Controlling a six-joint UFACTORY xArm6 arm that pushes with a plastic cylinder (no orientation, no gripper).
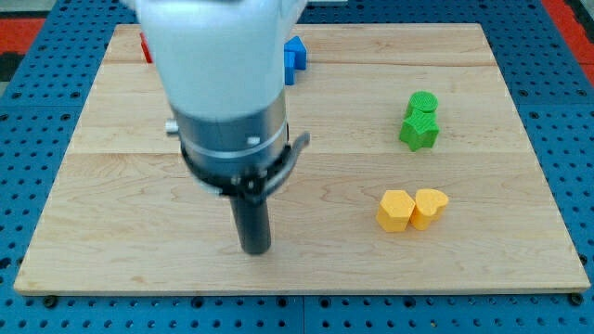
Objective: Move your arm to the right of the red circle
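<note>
Looking down on the wooden board (306, 269) in the one camera view, you see your arm (218, 74) coming in from the view's top, its pale wide housing blurred and filling the upper left-centre. Below the housing sits a dark grey collar with a clamp ring (243, 162), and from that the straight dark rod (251, 218) drops down. My tip (256, 249) rests low on the board, left of centre, near the view's bottom edge. There is no claw on this arm, so nothing is spread, pressed together or pinching; the rod simply ends in the tip, and it touches no block.

The task's thing is hard to confirm: a sliver of a red block (146, 47) shows at the view's top left, just beside the housing, mostly hidden, so you cannot tell its shape. My tip sits well below it and to its right.

A blue block (294, 56) pokes out from behind the housing at the top, to the housing's right. On the view's right, a green cylinder (423, 103) touches a green star-like block (419, 132) just beneath it. Lower down, a yellow hexagon (396, 210) and a yellow heart-like block (430, 206) sit side by side, touching, well apart from my tip.
</note>
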